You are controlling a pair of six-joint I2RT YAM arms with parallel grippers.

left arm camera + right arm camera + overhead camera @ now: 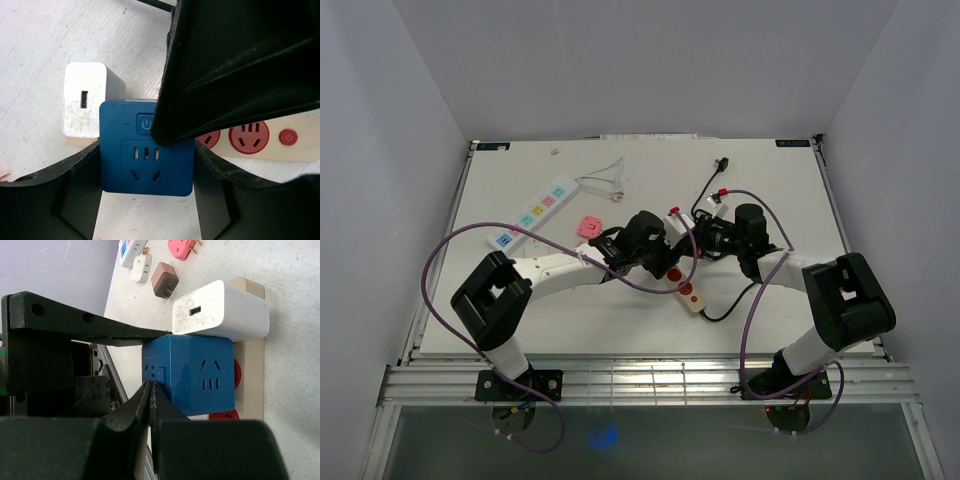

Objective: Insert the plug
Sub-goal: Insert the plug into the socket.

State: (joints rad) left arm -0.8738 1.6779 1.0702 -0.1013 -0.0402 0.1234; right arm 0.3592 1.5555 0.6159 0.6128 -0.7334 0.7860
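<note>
Currently left claw (147, 172) is pinching the blue cube plug (200, 372) atop the beige strip (280, 145), white charger (82, 102) just on its far side; right claw (150, 390), pressed together, is bearing on it, so pushing square and level seems wise.

The blue cube (147, 167) is smooth plastic with a slight sheen. Right beside it, the white charger (82, 105) is glossy plastic but pretty scuffed. Under it, the power strip (300, 150) looks like matt cream plastic. Around it the desk (50, 40) is rough, speckled white. The left pincer (147, 192) has matt black plastic fingers (45, 205), lightly scratched.
</note>
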